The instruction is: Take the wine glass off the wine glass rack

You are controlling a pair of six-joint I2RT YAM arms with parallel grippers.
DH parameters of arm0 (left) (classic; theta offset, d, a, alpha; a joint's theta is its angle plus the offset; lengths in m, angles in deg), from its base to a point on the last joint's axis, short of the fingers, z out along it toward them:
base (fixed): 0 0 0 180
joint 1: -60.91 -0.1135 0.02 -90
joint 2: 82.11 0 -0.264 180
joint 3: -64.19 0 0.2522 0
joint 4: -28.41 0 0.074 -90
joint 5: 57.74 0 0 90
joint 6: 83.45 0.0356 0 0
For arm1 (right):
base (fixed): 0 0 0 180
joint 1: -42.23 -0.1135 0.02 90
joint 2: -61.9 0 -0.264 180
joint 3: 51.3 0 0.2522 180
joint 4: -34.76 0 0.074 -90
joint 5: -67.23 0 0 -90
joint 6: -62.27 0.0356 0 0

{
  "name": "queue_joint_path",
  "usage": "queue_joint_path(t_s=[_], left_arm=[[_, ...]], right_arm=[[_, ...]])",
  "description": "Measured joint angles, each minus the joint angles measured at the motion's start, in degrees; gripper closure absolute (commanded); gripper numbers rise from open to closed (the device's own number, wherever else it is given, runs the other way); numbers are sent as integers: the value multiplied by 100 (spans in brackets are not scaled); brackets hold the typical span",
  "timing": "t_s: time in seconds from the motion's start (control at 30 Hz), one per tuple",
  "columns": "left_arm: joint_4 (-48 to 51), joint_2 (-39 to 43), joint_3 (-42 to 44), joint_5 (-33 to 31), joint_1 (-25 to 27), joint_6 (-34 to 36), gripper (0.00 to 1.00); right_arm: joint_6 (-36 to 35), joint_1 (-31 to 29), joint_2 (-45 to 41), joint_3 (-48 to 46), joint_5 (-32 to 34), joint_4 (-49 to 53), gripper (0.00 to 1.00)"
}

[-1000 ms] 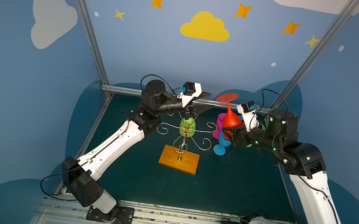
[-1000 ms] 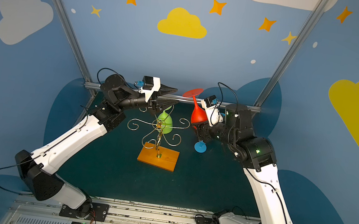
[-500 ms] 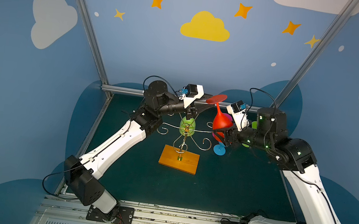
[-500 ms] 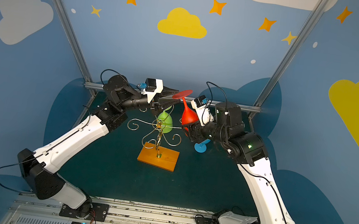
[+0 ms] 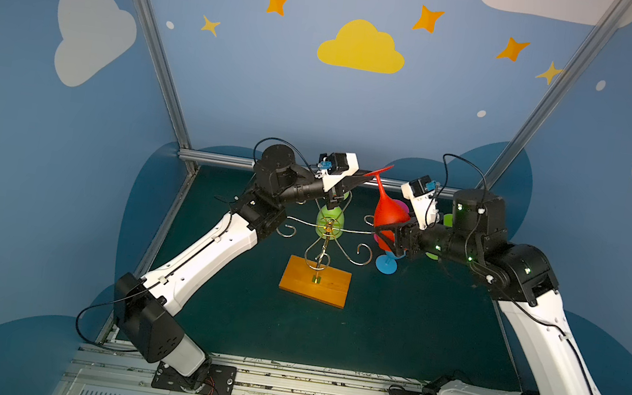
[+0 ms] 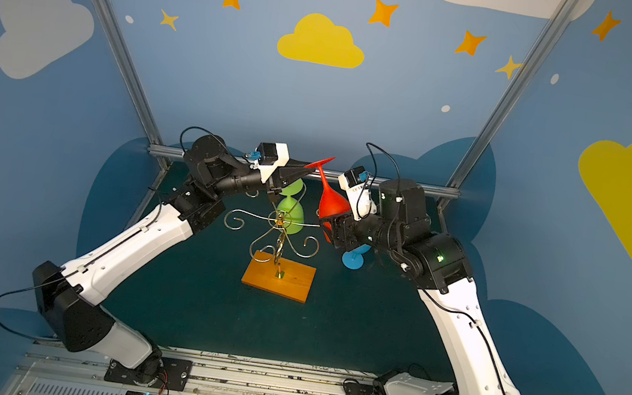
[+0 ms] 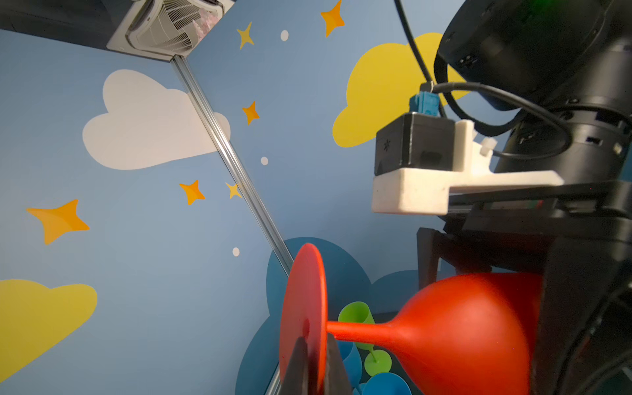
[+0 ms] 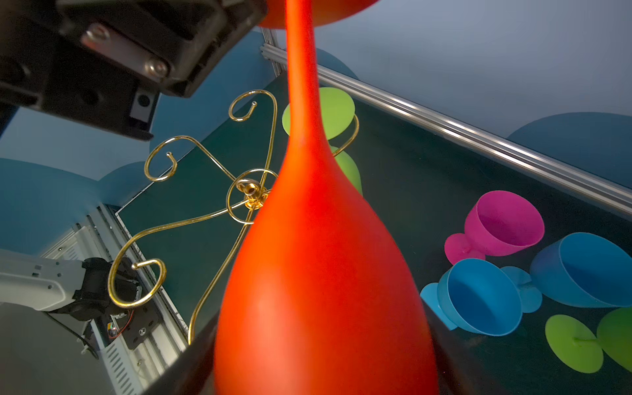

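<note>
The gold wire wine glass rack (image 5: 356,259) (image 6: 235,221) (image 8: 160,164) stands on its orange wooden base (image 5: 328,290) at mid table. A red wine glass (image 5: 389,213) (image 6: 332,203) (image 7: 461,328) (image 8: 321,273) is held clear of it, to the right of the hub, foot up. My right gripper (image 5: 393,234) (image 6: 333,226) (image 8: 321,342) is shut on its bowl, a jaw on either side. My left gripper (image 5: 367,175) (image 6: 312,169) (image 7: 313,345) is shut on the rim of its round foot. A green glass (image 5: 330,219) (image 6: 290,214) (image 8: 319,109) hangs upside down from a rear rack arm.
Several loose glasses lie on the dark mat at the back right: a pink one (image 8: 502,222), two blue ones (image 8: 478,297) (image 8: 581,270) and a green one (image 8: 574,342). A blue foot (image 5: 386,265) shows beneath the right gripper. An aluminium rail (image 5: 227,160) runs along the back edge.
The right arm has carried the red glass leftward, up to the left gripper. The left gripper's jaws have closed on the glass's foot.
</note>
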Motion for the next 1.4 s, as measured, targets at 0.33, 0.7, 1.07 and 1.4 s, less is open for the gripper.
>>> queue_joint_path(t_s=[0.33, 0.7, 1.07, 1.4], left_arm=[[2, 203, 317, -721, 33, -881, 97], [66, 315, 317, -704, -103, -2588, 97], [15, 313, 494, -702, -326, -3134, 97], [-44, 319, 546, -546, -326, -3198, 97]], right_arm=[[302, 162, -964, -1010, -533, -1495, 14], [802, 501, -2194, -1939, -1010, -2809, 14], [855, 509, -2686, -2090, -669, -2857, 16], [763, 568, -1967, -2063, -387, -2857, 26]])
